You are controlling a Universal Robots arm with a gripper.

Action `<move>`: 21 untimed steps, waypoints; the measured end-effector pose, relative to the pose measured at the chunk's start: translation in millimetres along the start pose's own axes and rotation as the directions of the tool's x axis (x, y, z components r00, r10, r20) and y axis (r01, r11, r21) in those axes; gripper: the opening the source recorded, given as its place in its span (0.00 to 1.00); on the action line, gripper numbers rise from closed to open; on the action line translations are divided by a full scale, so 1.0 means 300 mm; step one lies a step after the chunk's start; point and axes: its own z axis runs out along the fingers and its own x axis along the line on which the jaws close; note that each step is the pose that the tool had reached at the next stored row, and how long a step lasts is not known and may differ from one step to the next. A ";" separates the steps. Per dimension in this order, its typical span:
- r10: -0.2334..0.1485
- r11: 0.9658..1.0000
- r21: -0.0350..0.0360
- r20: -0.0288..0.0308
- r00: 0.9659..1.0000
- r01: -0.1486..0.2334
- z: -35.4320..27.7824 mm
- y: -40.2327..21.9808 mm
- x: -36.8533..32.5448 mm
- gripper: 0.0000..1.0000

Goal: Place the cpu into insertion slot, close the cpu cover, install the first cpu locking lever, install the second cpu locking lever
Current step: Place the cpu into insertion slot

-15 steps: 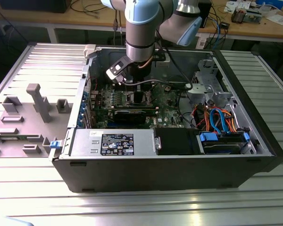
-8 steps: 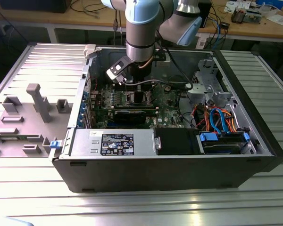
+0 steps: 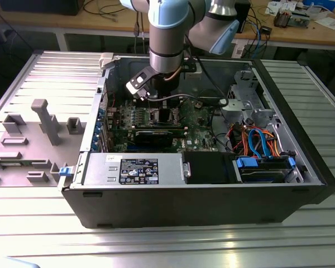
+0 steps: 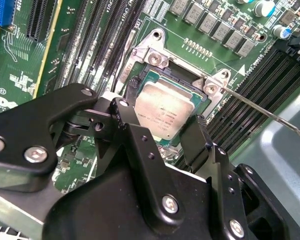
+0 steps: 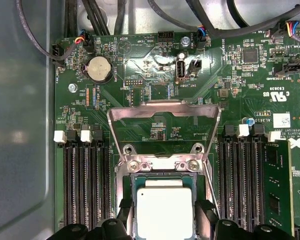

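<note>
The arm reaches down into the open computer case point(image 3: 184, 201), and the gripper point(image 3: 156, 103) hangs low over the green motherboard point(image 5: 240, 75). In both wrist views the two black fingers point(image 5: 205, 217) stand on two opposite sides of the cpu point(image 5: 163, 210), apart just by the width of the chip, but they are not yet clamped on its edges. The cpu lies level inside the silvery rim of the insertion slot point(image 5: 162, 165), between the banks of long black memory slots point(image 5: 85, 185). I cannot say for sure if it is fully seated or a little above the contacts. The cpu cover point(image 5: 162, 106) is folded back and open, which leaves the slot free from above. A thin wire locking lever point(image 4: 260, 107) sticks out unlatched beside the slot, so it does not hold the cover down.
</note>
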 end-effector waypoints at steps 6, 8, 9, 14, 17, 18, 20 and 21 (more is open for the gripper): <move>0.000 1.000 0.003 0.000 1.000 0.000 -0.030 0.001 0.001 0.62; 0.000 1.000 0.005 0.000 1.000 0.000 -0.041 0.002 0.001 0.62; 0.000 1.000 0.005 0.000 1.000 0.000 -0.044 0.002 0.001 0.62; 0.000 1.000 0.009 0.000 1.000 0.000 -0.055 0.003 0.002 0.62; 0.000 1.000 0.009 0.000 1.000 0.000 -0.056 0.003 0.002 0.60; 0.000 1.000 0.009 0.000 1.000 0.000 -0.056 0.003 0.002 0.53; 0.000 1.000 0.009 0.000 1.000 0.000 -0.056 0.003 0.002 0.41; 0.000 1.000 0.009 0.000 1.000 0.000 -0.056 0.003 0.002 0.35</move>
